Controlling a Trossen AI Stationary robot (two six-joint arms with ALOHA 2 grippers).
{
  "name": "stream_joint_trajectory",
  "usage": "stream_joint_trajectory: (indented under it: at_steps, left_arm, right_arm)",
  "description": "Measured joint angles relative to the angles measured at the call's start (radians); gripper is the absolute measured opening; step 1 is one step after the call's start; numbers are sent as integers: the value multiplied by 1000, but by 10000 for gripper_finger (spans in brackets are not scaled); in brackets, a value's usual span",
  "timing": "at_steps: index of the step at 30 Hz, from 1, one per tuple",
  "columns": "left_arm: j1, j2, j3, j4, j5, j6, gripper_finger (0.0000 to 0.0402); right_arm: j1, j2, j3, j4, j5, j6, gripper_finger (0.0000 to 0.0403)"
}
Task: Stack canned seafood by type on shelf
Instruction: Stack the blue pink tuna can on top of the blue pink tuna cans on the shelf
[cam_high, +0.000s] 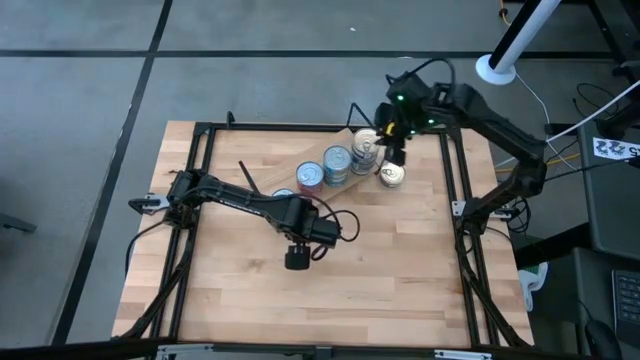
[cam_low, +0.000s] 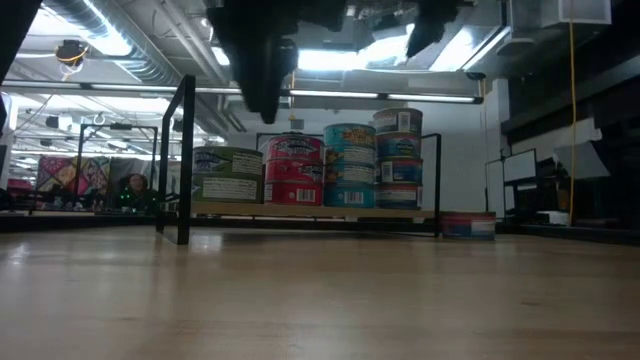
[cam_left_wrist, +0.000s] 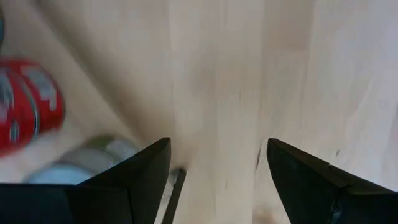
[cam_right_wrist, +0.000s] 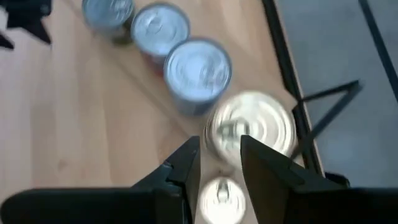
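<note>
The table (cam_high: 330, 300) is a light wooden top with a black frame around it, on a grey floor; behind it the low view shows a big room with strip lights on the ceiling. On the far part of the table stands the shelf (cam_low: 310, 212), a small wooden plank with black wire ends, and it lies at a slant, from the middle of the table toward the far right corner.

On the shelf the tins stand in four stacks by type: a green stack (cam_low: 228, 174), a red stack (cam_low: 292, 170), a light blue stack (cam_low: 349, 165) and the tallest stack (cam_low: 398, 157) at the right end. One single tin (cam_high: 390, 176) is not yet on the shelf; it lies flat on the table just beside the right end, on the near side of the tallest stack.

The right claw (cam_high: 393, 155) hangs above this place, between the tallest stack and the single tin. Its two fingers (cam_right_wrist: 186, 168) stand narrow with only a small gap, and nothing is between them. In the right wrist view the single tin shows directly below the gap, so I judge the coming move is mostly straight down, with the fingers opened wider first. The tin is round and lies flat, so no turning of the wrist seems needed.

The left claw (cam_high: 297, 258) moves near the middle of the table, wide and empty, clearly farther from the single tin.

The labels have writing, but it is too small to read
</note>
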Motion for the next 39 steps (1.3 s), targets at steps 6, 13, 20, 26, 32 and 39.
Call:
stream_joint_trajectory:
  at_steps: [6, 13, 20, 26, 32, 39]
  left_arm:
    - [14, 0, 0, 151, 1, 101, 262]
    - [92, 0, 0, 276, 1, 200, 262]
    - [192, 0, 0, 330, 5, 267, 262]
    - [250, -8, 0, 364, 90, 287, 263]
    - [263, -45, 0, 425, 129, 345, 263]
    - [266, -76, 1, 435, 129, 366, 263]
  right_arm:
    - [0, -78, 23, -92, -4, -27, 115]
    - [0, -277, -166, -59, -4, -25, 115]
    - [0, -473, -503, 33, -4, 64, 115]
    - [0, -526, -733, 89, -4, 101, 115]
    - [0, -510, -946, 295, -3, 80, 115]
    - [0, -444, -1068, 450, 66, -114, 115]
